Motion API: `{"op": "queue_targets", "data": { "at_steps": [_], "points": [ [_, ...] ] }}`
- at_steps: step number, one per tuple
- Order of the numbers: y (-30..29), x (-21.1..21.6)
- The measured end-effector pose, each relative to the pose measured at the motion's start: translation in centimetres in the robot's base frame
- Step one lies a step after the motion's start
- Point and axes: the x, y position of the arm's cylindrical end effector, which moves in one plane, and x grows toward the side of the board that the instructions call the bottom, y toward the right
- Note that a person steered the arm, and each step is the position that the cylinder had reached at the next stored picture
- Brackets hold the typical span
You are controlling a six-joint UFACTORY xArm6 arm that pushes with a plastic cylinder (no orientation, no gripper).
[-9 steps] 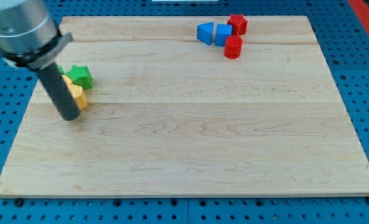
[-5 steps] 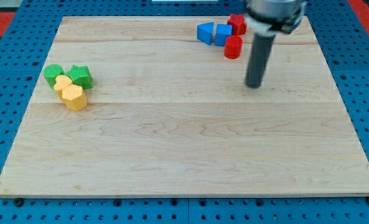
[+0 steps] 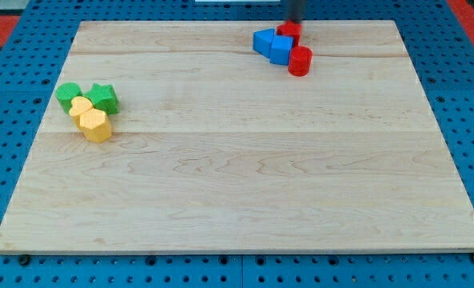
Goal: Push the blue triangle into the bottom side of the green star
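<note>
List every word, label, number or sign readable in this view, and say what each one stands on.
None: no readable text anywhere.
The wooden board shows only grain.
The blue triangle, blue cube, red cylinder, red block, green star, green block and two yellow blocks are unmarked.
My tip, at the view's top just above the red block, bears no label.
The blue pegboard has only holes.

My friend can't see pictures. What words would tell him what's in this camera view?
A dark rod's end, my tip, sits at the view's top of a wooden board, just above a blue triangle, blue cube, red star and red cylinder. Far at the view's left cluster a green star, green round block and two yellow blocks.
</note>
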Motion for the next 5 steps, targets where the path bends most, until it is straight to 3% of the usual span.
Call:
{"op": "queue_targets", "data": {
  "at_steps": [1, 3, 4, 5],
  "points": [
    [-2.0, 2.0],
    [-2.3, -0.1],
    [2.3, -0.2],
    [1.8, -0.2]
  ]
}}
